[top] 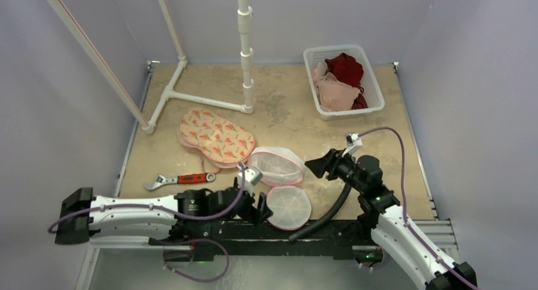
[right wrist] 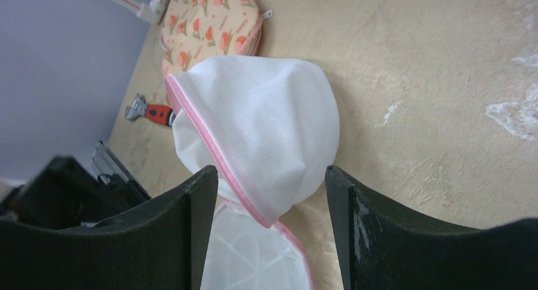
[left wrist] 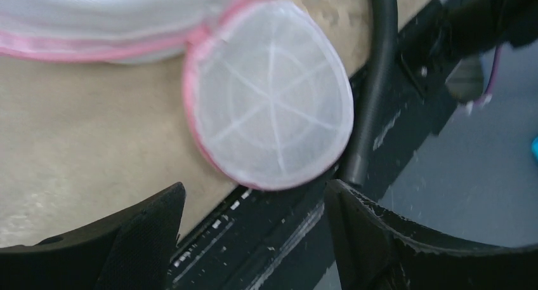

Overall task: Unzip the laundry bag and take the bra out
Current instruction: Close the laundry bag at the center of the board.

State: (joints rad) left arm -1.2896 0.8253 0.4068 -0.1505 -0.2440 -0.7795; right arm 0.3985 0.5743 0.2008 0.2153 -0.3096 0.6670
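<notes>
Left hand spread wide and right hand part open, both gripping nothing; laundry bag lies unzipped between them on table.

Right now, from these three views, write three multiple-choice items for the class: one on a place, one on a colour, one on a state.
1. The wrench lies: A left of the bag; B in the basket; C on the bag.
2. The bag's trim is: A blue; B pink; C green.
3. The bag is: A zipped shut; B open, lid flopped out; C hanging up.
Answers: 1 A, the top view shows it off to the left; 2 B, pink edging shows in every view; 3 B, the round lid lies flat beside it.
</notes>
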